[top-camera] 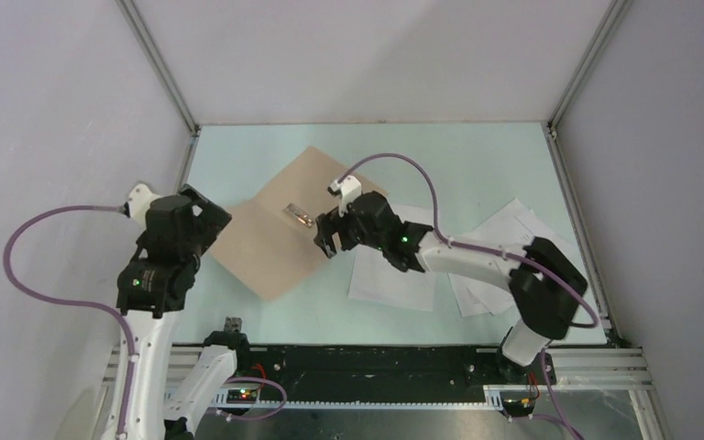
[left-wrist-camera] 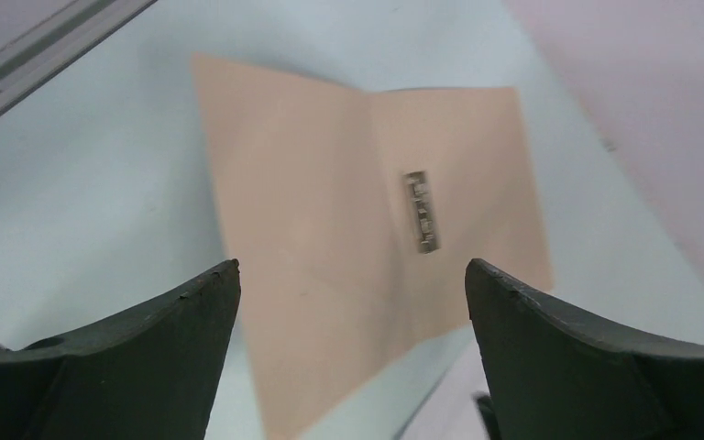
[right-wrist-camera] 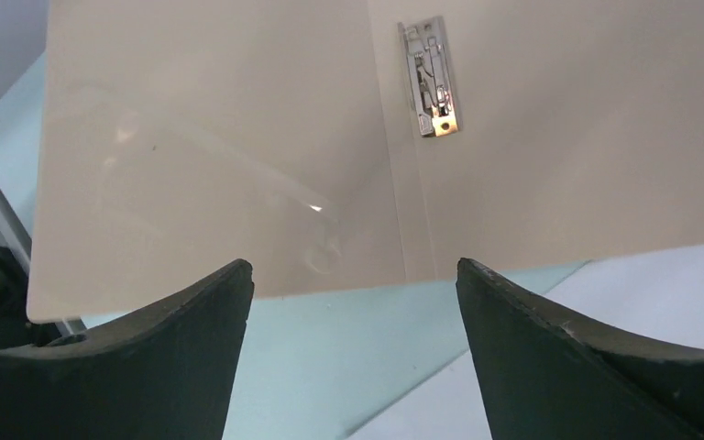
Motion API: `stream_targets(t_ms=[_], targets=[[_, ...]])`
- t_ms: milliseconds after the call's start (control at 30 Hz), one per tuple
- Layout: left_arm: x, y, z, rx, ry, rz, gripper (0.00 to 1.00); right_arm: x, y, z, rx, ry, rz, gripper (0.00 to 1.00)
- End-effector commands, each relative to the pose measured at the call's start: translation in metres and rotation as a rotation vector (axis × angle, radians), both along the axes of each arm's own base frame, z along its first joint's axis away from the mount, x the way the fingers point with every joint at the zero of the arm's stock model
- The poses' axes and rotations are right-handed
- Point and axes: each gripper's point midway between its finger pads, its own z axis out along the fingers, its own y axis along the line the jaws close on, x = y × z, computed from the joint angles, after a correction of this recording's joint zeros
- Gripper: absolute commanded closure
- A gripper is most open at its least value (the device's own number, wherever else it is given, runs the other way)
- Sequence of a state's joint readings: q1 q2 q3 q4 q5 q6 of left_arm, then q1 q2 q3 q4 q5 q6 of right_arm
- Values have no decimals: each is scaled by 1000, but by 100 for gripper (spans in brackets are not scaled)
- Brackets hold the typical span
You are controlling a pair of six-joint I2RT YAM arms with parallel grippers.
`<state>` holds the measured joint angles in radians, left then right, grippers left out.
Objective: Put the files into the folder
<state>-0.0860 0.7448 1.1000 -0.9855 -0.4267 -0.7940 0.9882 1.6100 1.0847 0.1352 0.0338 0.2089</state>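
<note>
Tan folder (top-camera: 266, 240) beneath right end effector (top-camera: 323, 246)

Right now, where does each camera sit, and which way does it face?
Top external: above and behind both visible arms, facing down on the tan-brown card folder and white paper sheets.
Left wrist: faces down on the folder; left gripper open.
Right wrist: low near the folder's edge; right gripper open.
Shared: both wrist views show the small metal clip.

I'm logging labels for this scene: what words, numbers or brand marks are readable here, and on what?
No text can be read.
The files: any print is too small to read from above.
The folder: plain tan card, nothing written.
Its metal clip: no legible mark.
</note>
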Motion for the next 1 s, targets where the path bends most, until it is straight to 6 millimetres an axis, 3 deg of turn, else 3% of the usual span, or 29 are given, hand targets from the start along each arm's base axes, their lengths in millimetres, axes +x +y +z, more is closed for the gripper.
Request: stream_targets(t_ms=[0, 133, 200, 233, 267, 300, 333, 367, 400, 433, 500, 667, 700, 800, 967], targets=[[11, -10, 28, -81, -66, -2, 4, 4, 22, -19, -13, 162, 0, 16], [56, -26, -4, -151, 35, -17, 9, 8, 28, -51, -59, 274, -70, 28], [82, -31, -23, -173, 76, -10, 11, 11, 23, -63, -81, 306, -133, 38], [97, -34, -22, -183, 62, -17, 14, 13, 16, -69, -106, 312, -169, 40], [112, -36, -40, -183, 118, -14, 15, 16, 12, -74, -117, 320, -206, 44], [127, -39, -37, -186, 100, -21, 19, 15, 8, -80, -135, 335, -223, 46], [141, -40, -56, -182, 155, -18, 20, 16, 6, -83, -144, 338, -238, 50], [156, -42, -53, -185, 143, -25, 24, 14, 3, -86, -154, 350, -248, 52], [168, -46, -77, -188, 210, -29, 25, 12, 4, -88, -160, 353, -247, 54], [180, -49, -78, -190, 210, -35, 28, 10, 4, -90, -168, 355, -246, 55], [200, -56, -112, -185, 291, -47, 31, 5, 1, -90, -186, 352, -254, 57], [220, -85, -151, -134, 381, -125, 36, 6, -26, -74, -178, 351, -315, 59], [221, -90, -161, -128, 402, -135, 37, 7, -31, -63, -154, 347, -324, 59], [212, -106, -180, -117, 443, -140, 41, 17, -56, -54, -139, 360, -377, 59], [196, -113, -203, -98, 493, -123, 44, 26, -102, -35, -102, 364, -477, 58]])
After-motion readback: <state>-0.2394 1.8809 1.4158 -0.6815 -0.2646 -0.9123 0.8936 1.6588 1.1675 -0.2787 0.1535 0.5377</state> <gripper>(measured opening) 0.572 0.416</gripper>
